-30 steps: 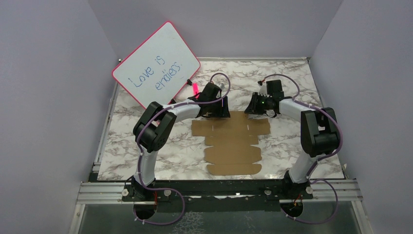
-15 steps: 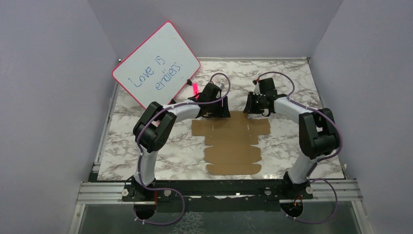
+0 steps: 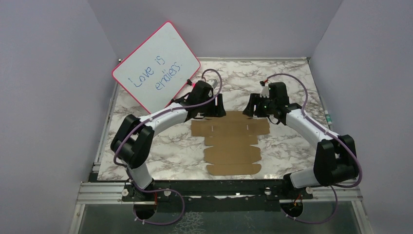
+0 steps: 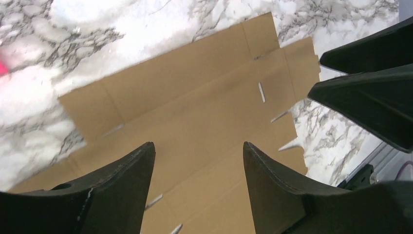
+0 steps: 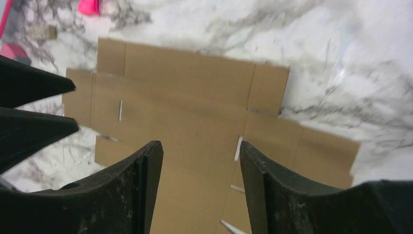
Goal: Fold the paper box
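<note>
Both elbows have swung outward, so your left claw (image 3: 217, 110) and right claw (image 3: 252, 109) hang released, holding nothing, above the far flap of the paper box (image 3: 233, 146) lying flat on the tabletop (image 3: 292, 83), seemingly poised to fold it.

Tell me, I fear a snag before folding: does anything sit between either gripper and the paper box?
Nothing visible does. The left gripper and right gripper hover open over the paper box, bare cardboard showing in each gap.
</note>
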Controlling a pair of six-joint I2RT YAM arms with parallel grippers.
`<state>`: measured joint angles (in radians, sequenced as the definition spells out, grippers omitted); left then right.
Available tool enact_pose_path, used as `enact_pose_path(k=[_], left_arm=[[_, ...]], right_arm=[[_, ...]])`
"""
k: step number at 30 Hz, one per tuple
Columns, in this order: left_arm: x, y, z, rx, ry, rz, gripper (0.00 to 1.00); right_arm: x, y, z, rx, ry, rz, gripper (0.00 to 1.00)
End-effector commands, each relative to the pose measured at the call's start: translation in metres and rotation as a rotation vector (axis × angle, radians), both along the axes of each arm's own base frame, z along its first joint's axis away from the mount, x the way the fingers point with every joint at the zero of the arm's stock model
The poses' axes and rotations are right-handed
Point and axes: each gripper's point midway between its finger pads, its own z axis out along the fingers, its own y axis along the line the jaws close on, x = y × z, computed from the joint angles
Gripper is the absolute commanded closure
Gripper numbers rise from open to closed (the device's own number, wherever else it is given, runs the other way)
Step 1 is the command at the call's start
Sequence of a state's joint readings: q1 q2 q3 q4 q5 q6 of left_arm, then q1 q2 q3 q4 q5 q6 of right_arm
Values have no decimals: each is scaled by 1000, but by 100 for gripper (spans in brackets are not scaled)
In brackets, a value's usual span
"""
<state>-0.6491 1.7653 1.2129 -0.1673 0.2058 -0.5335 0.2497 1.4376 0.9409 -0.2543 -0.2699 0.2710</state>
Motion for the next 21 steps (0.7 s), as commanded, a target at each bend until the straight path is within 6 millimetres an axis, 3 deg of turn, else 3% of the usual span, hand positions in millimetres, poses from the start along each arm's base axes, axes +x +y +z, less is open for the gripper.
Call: enact_pose_path(k=[1,8,12,21], left_arm=[[-32,26,-4,13,41,29,31],[-75,59,-16,-16,98,105,29],[-95,66,-26,-56,146,130,28],[-108,65,-49,-115,208,156,29]], right_arm=[[-33,23,-3,129,31,88,35],[-71,34,-23,246,75,105,34],[-85,45,-37,287,105,118,34],[-104,70,-64,309,166,160,34]])
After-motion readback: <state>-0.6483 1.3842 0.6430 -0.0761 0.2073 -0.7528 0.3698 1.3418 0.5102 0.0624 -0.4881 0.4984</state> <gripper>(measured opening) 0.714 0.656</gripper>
